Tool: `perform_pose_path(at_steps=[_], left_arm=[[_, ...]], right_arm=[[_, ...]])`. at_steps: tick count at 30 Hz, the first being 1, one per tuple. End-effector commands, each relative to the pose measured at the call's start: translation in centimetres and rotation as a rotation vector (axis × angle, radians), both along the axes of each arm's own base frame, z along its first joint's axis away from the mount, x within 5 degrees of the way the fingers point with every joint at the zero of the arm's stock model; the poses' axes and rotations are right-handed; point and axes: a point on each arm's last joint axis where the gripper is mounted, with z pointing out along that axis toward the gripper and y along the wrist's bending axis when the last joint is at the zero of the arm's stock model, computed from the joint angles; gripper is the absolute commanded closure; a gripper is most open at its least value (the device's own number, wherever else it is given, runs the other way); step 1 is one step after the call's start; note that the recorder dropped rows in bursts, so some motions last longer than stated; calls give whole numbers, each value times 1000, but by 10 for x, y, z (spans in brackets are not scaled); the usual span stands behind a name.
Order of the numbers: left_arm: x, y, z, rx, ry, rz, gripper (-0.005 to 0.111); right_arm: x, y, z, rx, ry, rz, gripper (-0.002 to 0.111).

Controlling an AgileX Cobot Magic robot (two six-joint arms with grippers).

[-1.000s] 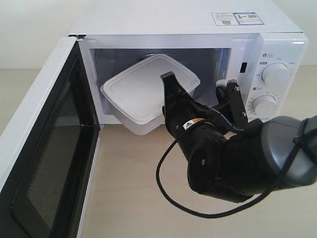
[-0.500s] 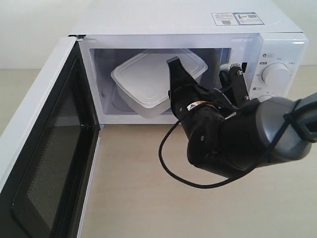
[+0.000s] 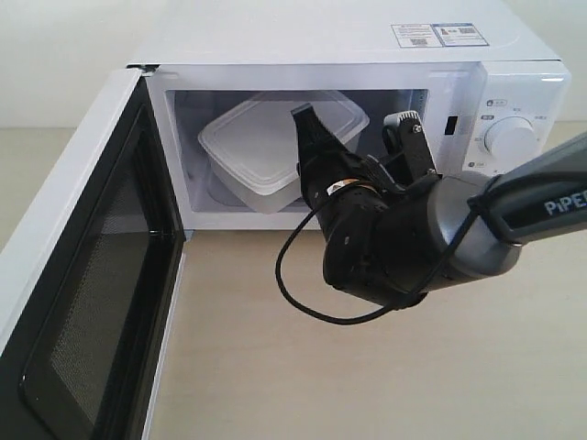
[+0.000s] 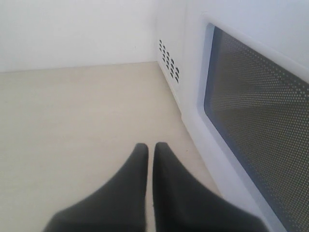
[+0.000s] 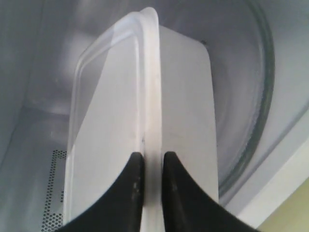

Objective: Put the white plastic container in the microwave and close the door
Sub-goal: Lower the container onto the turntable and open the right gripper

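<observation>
The white microwave [image 3: 367,46] stands with its door [image 3: 83,275] swung wide to the left. My right gripper [image 3: 305,124] reaches into the cavity, shut on the rim of the white plastic container [image 3: 261,147], which is held tilted inside. In the right wrist view the gripper [image 5: 153,157] pinches the lid rim of the container [image 5: 186,92] over the glass turntable [image 5: 253,111]. My left gripper [image 4: 150,147] is shut and empty, low over the tabletop beside the outer face of the door [image 4: 260,125]. It does not show in the exterior view.
The control panel with two dials [image 3: 509,137] is right of the cavity. A black cable [image 3: 303,293] loops under the right arm. Beige tabletop [image 3: 275,367] lies in front. Vent holes [image 4: 169,60] mark the microwave's side.
The right arm has pushed forward, carrying the container from the cavity's mouth further inside the microwave. The door has not moved.
</observation>
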Motion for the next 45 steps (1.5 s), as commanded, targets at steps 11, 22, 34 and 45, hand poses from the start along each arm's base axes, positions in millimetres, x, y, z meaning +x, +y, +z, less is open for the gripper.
perform_pose_path(at_steps=[11, 22, 34, 45], left_arm=[[0, 0, -1, 3, 6, 2, 103], [0, 0, -1, 3, 6, 2, 103], [0, 0, -1, 3, 6, 2, 103], [0, 0, -1, 3, 6, 2, 103]], right_arm=[[17, -8, 6, -58, -30, -10, 109], [23, -4, -5, -60, -25, -6, 109], [24, -6, -3, -68, -60, -29, 79], [21, -7, -5, -84, -50, -17, 77]])
